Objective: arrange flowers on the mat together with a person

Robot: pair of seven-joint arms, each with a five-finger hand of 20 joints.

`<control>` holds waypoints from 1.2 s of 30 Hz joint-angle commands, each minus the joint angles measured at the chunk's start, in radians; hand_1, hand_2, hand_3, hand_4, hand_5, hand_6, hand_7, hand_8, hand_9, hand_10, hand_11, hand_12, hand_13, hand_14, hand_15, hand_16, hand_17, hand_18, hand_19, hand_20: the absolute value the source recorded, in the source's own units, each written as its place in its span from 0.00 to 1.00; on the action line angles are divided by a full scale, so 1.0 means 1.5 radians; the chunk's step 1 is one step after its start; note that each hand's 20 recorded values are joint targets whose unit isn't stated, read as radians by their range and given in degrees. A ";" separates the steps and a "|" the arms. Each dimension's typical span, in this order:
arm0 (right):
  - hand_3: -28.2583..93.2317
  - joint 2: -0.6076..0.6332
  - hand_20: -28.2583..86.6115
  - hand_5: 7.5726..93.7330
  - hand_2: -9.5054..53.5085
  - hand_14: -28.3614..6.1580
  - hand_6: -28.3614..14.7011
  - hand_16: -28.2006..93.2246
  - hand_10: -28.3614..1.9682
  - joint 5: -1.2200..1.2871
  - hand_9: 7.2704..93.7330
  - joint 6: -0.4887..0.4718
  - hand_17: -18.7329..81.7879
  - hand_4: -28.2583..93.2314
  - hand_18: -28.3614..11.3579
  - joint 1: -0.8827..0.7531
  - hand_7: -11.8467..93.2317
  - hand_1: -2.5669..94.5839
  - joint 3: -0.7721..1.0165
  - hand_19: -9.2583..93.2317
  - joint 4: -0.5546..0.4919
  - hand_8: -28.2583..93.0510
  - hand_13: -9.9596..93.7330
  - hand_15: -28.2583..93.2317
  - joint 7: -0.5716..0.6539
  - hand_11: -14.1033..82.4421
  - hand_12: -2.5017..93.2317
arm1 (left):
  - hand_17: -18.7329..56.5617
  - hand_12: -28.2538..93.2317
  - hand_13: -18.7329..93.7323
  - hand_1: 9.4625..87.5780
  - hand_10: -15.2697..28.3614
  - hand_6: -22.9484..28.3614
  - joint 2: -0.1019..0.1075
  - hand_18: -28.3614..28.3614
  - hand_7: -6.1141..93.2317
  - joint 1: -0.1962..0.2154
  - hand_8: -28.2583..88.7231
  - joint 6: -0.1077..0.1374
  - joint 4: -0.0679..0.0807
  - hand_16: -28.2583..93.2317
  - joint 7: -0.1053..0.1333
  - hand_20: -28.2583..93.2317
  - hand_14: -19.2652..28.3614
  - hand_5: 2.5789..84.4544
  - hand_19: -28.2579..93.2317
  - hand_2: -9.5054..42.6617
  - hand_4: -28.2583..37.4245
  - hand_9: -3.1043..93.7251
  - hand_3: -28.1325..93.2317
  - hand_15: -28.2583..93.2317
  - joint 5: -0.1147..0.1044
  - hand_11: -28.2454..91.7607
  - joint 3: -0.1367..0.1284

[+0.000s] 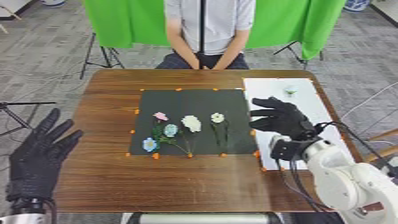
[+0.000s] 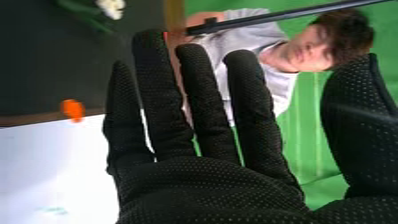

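In the head view, my right hand [image 1: 282,119] is over the white mat's left part, beside the dark mat [image 1: 182,97], its fingers extended and holding nothing. My left hand [image 1: 37,159] stands at the table's left edge, fingers straight. On the dark mat lie a pink flower [image 1: 161,116], blue flowers [image 1: 171,130] and white flowers [image 1: 191,123] with green stems. One more pale flower [image 1: 290,90] rests on the white mat [image 1: 266,87]. In the right wrist view, my right hand [image 2: 209,192] has straight fingers; a white flower [image 2: 111,7] shows past them.
A person sits across the table [image 1: 115,182], hands together at its far edge. Orange tape pieces [image 1: 155,156] ring the dark mat. A green cloth hangs behind, with black stands on the floor at the sides.
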 commanded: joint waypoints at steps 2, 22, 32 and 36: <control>0.83 -0.003 0.33 0.54 0.17 0.25 0.68 0.32 0.35 0.011 0.56 -0.005 0.31 0.02 0.05 0.004 0.25 0.29 -0.005 0.63 -0.002 0.13 0.56 0.58 -0.031 0.29 0.17 | 0.11 0.34 0.33 0.11 0.66 0.52 0.031 0.83 0.16 0.024 0.17 0.015 0.005 0.21 0.026 0.36 0.84 0.33 0.52 0.31 0.00 0.31 0.85 0.56 -0.021 0.36 0.001; 0.84 -0.016 0.35 0.53 0.17 0.23 0.69 0.33 0.38 0.010 0.55 -0.048 0.30 0.02 0.04 0.014 0.24 0.29 0.005 0.61 0.008 0.13 0.55 0.57 -0.019 0.28 0.17 | 0.11 0.34 0.33 0.10 0.67 0.52 0.042 0.83 0.16 0.039 0.17 0.030 -0.005 0.21 0.045 0.36 0.84 0.34 0.52 0.32 0.00 0.32 0.84 0.56 -0.036 0.37 -0.001; 0.84 -0.023 0.35 0.54 0.17 0.23 0.70 0.33 0.38 0.018 0.56 -0.052 0.30 0.02 0.03 0.013 0.25 0.29 0.010 0.61 0.006 0.13 0.55 0.57 -0.008 0.28 0.17 | 0.12 0.34 0.33 0.10 0.67 0.52 0.039 0.83 0.16 0.037 0.17 0.031 -0.007 0.21 0.041 0.36 0.84 0.33 0.53 0.32 0.00 0.32 0.84 0.57 -0.036 0.37 0.000; 0.84 -0.026 0.36 0.54 0.17 0.23 0.70 0.33 0.38 0.022 0.56 -0.056 0.30 0.02 0.03 0.017 0.25 0.29 0.009 0.61 0.008 0.13 0.55 0.57 -0.008 0.28 0.17 | 0.12 0.34 0.33 0.11 0.67 0.52 0.046 0.83 0.16 0.037 0.17 0.034 -0.007 0.21 0.045 0.36 0.84 0.33 0.53 0.32 0.00 0.32 0.84 0.57 -0.041 0.37 -0.002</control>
